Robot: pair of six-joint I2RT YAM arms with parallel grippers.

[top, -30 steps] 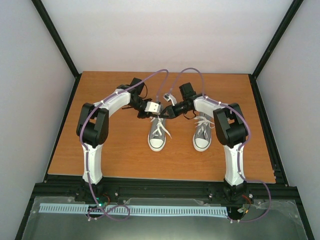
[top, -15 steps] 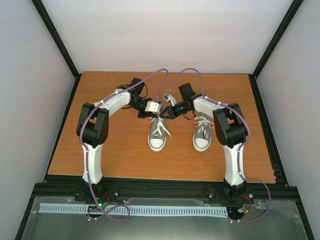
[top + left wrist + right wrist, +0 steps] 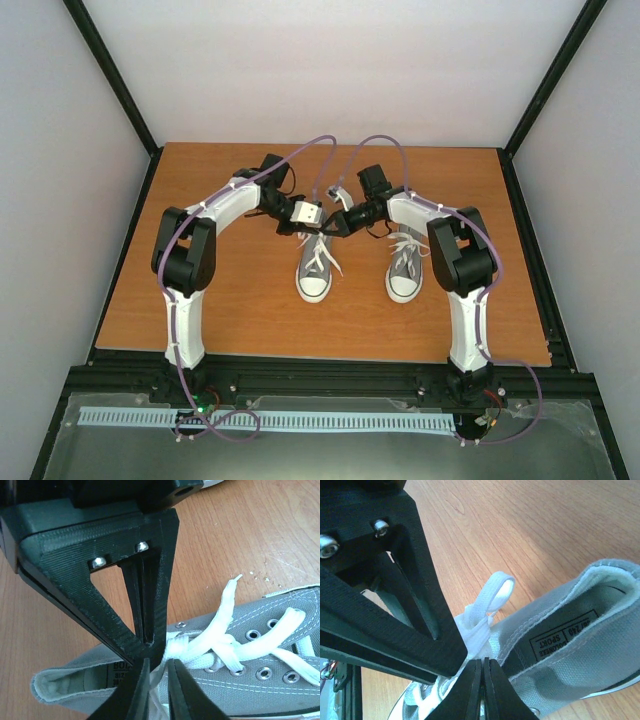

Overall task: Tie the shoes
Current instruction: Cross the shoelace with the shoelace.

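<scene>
Two grey canvas shoes with white toe caps stand side by side on the table, toes towards me: the left shoe (image 3: 313,278) and the right shoe (image 3: 404,272). Both grippers meet over the ankle end of the left shoe. My left gripper (image 3: 312,230) (image 3: 158,663) has its jaws almost together, with a strand of white lace (image 3: 200,647) pinched between them beside the knot. My right gripper (image 3: 332,226) (image 3: 483,663) is shut, its tips on the lace just below a small lace loop (image 3: 495,592) at the shoe's opening (image 3: 545,610).
The wooden table (image 3: 220,290) is ringed by a black frame and plain walls. The right shoe's laces (image 3: 405,245) lie spread loose across its top. In each wrist view the other gripper's black finger fills the upper left.
</scene>
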